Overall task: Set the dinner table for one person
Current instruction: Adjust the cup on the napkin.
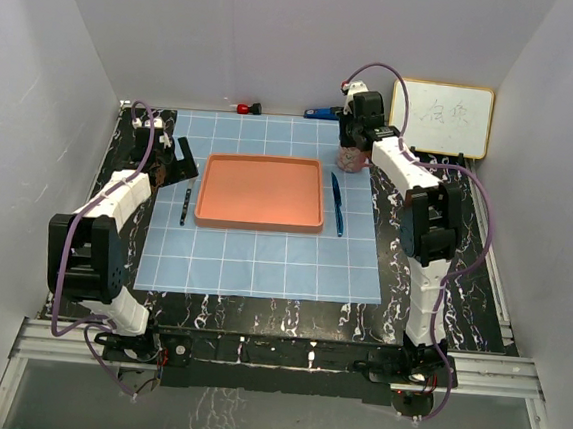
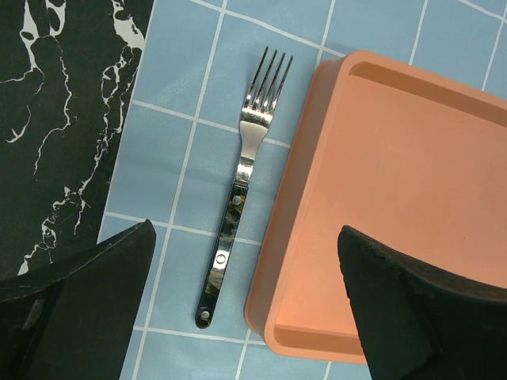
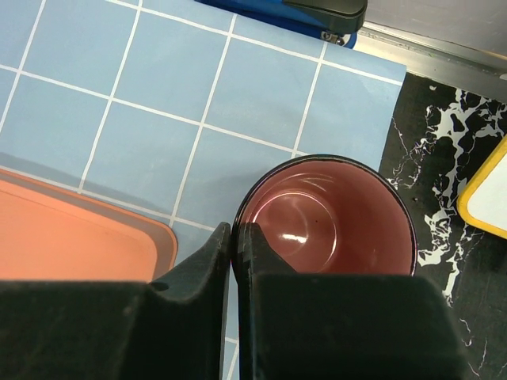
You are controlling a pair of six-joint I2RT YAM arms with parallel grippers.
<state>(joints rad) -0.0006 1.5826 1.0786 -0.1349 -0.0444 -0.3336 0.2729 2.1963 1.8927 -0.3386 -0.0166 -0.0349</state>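
1. White walls enclose the dinner table (image 1: 257, 317). Its black veined top carries a blue gridded cloth (image 1: 262, 263) at its centre.
2. An orange tray (image 1: 261, 190) lies mid-cloth, apparently marking the plate position.
3. A fork (image 2: 242, 182) lies just beside the tray on the side of the table's left edge, parallel to it, tines toward the far edge. A dark blue utensil (image 1: 337, 204) mirrors it on the right side; its blade shape shows it is a knife.
4. The left gripper (image 2: 245, 233) is released, jaws wide, above the fork.
5. The right gripper (image 3: 235, 237) is clenched on the wall of a mug (image 3: 325, 222) toward the far right corner. A rim pinch suits a cup this wide.
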